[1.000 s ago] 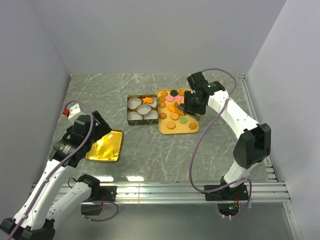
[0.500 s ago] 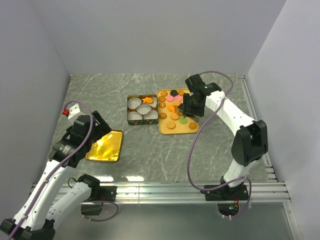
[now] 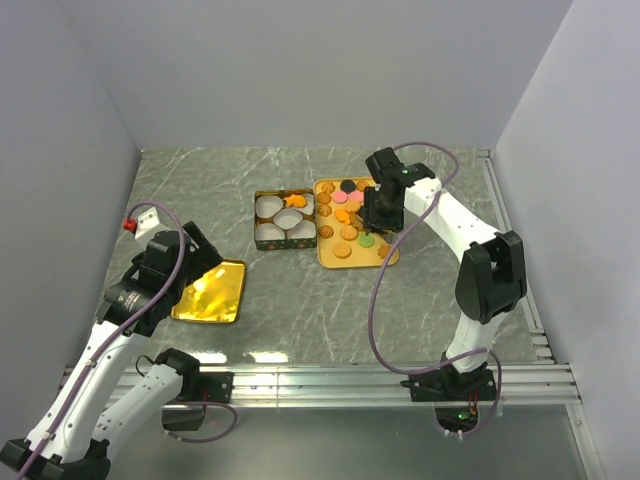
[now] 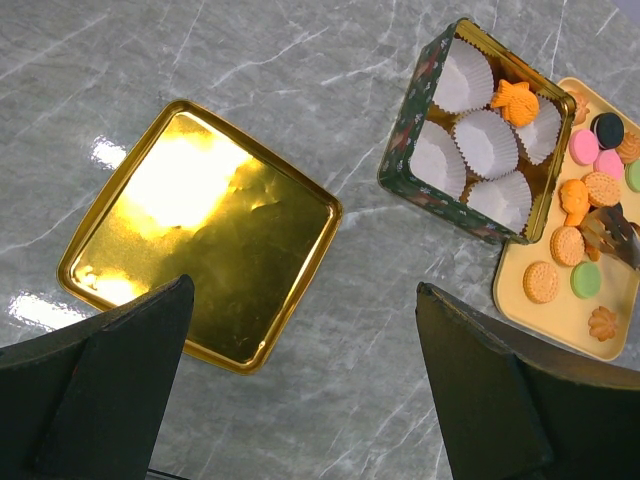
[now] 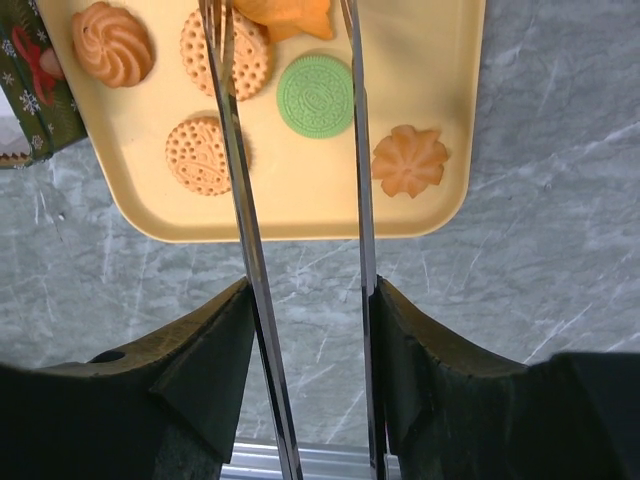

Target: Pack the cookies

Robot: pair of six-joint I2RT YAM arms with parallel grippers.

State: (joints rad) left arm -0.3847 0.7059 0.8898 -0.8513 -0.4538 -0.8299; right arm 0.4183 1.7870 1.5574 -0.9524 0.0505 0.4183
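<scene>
Grey marbled table (image 3: 300,310) carries everything we see. From overhead, a yellow tray (image 5: 330,190) sits a little to 3 o'clock of centre. Most of the cookies (image 3: 349,232) lie on it: golden rounds and flower shapes, a few pink, a green, and a black one at its 12 o'clock end. Just beside the tray, at its 9 o'clock side, stands a green tin (image 4: 415,105) lined with white paper cups (image 4: 487,143). One orange cookie (image 4: 514,101) rests among the cups near the tin's 1 o'clock corner. A gold lid (image 4: 205,230) lies well apart from the tin, toward 8 o'clock.

The right claw (image 4: 608,232) hangs over the middle of the tray. In its wrist view, two thin metal fingers (image 5: 233,150) run apart with an orange star-like cookie (image 5: 285,12) between them. Their tips are cut off at the top edge, so we cannot tell whether they pinch it or merely straddle it. A green cookie (image 5: 315,96) lies at 5 o'clock of that one.

The left claw (image 4: 305,290) is released, its dark fingers spread wide with nothing between them, above the lid's far left corner.
</scene>
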